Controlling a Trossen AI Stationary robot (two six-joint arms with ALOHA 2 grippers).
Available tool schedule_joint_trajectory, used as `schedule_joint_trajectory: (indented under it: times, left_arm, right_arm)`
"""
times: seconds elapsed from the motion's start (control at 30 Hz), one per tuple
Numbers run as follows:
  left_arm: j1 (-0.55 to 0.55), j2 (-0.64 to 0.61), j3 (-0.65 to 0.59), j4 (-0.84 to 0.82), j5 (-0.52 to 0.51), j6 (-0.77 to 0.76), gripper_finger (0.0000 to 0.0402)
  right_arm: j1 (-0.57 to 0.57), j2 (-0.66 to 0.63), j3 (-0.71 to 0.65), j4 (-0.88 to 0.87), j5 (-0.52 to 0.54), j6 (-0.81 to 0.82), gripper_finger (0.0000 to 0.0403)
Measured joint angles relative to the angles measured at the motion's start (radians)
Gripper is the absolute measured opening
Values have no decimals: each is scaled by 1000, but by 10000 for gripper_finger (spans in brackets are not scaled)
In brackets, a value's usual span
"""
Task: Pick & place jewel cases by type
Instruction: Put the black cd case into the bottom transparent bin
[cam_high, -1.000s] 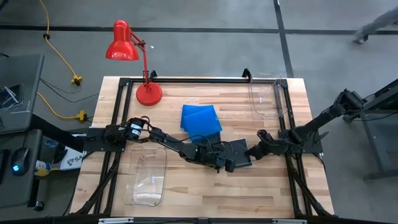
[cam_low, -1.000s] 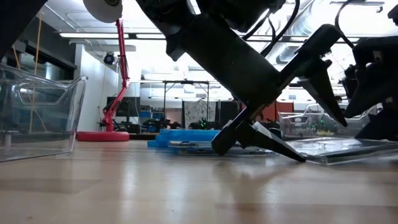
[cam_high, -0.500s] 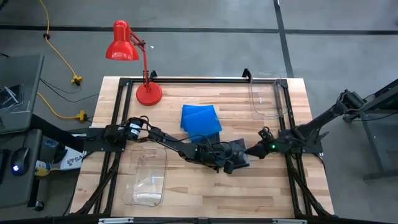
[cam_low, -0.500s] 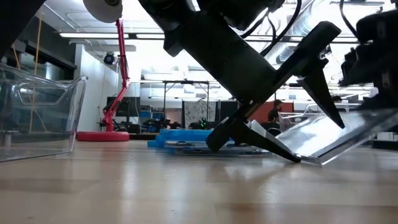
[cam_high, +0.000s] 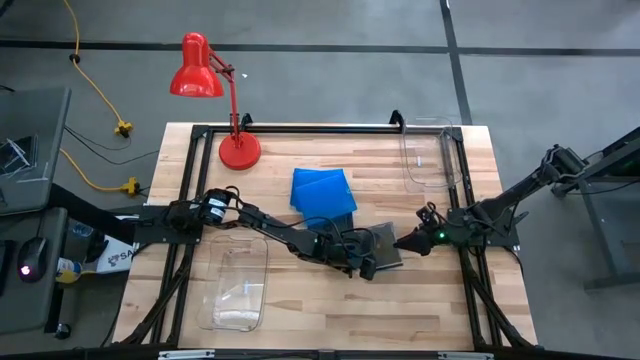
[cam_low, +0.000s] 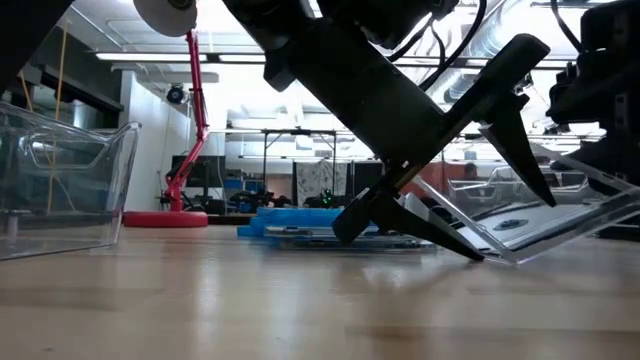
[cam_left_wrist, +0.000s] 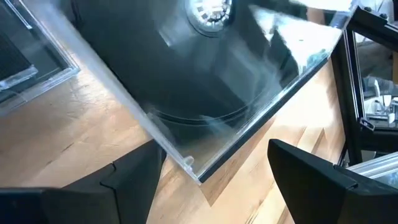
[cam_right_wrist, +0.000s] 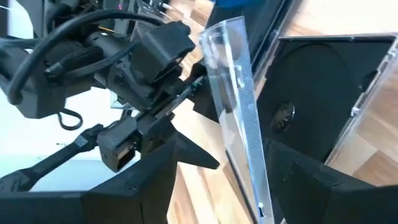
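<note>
- Dark case (cam_high: 383, 246): a thin square CD case at the middle of the table (cam_high: 300, 310), between the two grippers. In the low view it stands tilted (cam_low: 540, 222), its left-arm edge on the wood and its right-arm edge raised. A disc hub shows through it in the left wrist view (cam_left_wrist: 211, 12).
- Left gripper (cam_high: 362, 262): low on the table at the case's near corner, fingers spread and empty; the case edge lies between and just ahead of the fingertips (cam_left_wrist: 137, 180). It touches or nearly touches the low edge; contact cannot be confirmed.
- Right gripper (cam_high: 408, 243): at the opposite, raised side of the case, fingers parted. A clear cover (cam_right_wrist: 239, 112) stands upright between the fingers (cam_right_wrist: 311, 186), seemingly propped rather than clamped.
- Key relation: the case lies straight between the two tools, tilted up toward the right arm. Both are close; the right gripper is at the lifted edge and better placed to take it.
- Blue cases (cam_high: 323, 190): a loose stack, farther toward the lamp (cam_high: 205, 75), near but apart from the dark case.
- Clear bins: one at the left arm's near side (cam_high: 235, 290), one at the far right corner (cam_high: 428, 155).
- Writing: no brand, label or text is readable on any case.
</note>
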Motion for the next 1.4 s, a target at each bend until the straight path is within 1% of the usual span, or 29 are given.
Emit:
schedule_joint_trajectory:
  times: [0.17, 0.6, 0.7, 0.83, 0.97, 1.4]
  left_arm:
    - [0, 0, 0, 0, 0, 0, 291]
    - [0, 0, 0, 0, 0, -3, 291]
    - [0, 0, 0, 0, 0, -3, 291]
    - [0, 0, 0, 0, -1, -3, 291]
    - [0, 0, 0, 0, -2, -3, 291]
    - [0, 0, 0, 1, -3, -3, 291]
  right_arm:
    - [0, 0, 0, -34, 8, 19, 226]
    - [-1, 0, -3, -324, -9, 131, 227]
    - [-1, 1, -3, -359, -16, 143, 227]
    - [-1, 18, -3, -362, -20, 140, 227]
    - [-1, 72, -3, -356, -44, 167, 227]
    - [-1, 340, 2, -96, -33, 174, 227]
